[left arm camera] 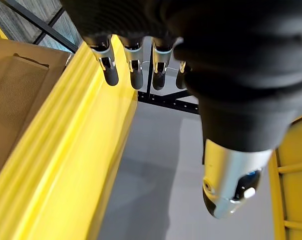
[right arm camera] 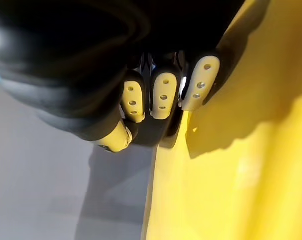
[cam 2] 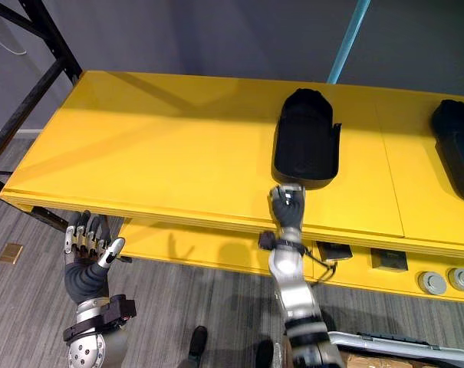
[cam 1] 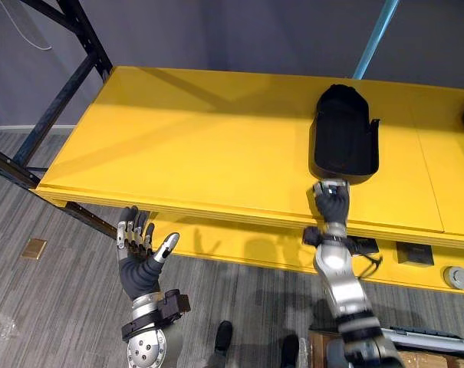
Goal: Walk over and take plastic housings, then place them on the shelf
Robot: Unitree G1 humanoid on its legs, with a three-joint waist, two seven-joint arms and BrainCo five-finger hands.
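Note:
A black plastic housing [cam 1: 343, 136] lies open side up on the yellow shelf [cam 1: 185, 146]. My right hand [cam 1: 332, 201] is at the shelf's front edge, right against the housing's near end. In the right wrist view its fingers [right arm camera: 163, 95] are curled with the thumb tucked beside them, and nothing shows between them. A second black housing [cam 2: 455, 146] lies at the shelf's far right. My left hand [cam 1: 142, 253] hangs open, palm up, below the front edge on the left and holds nothing; its fingers [left arm camera: 133, 65] point toward the yellow edge.
A dark metal frame [cam 1: 55, 100] stands at the shelf's left end and a blue pole [cam 1: 376, 34] rises behind it. A lower yellow ledge [cam 2: 216, 249] carries small dark and round grey parts [cam 2: 432, 282]. A tan tile [cam 1: 34, 248] lies on the floor.

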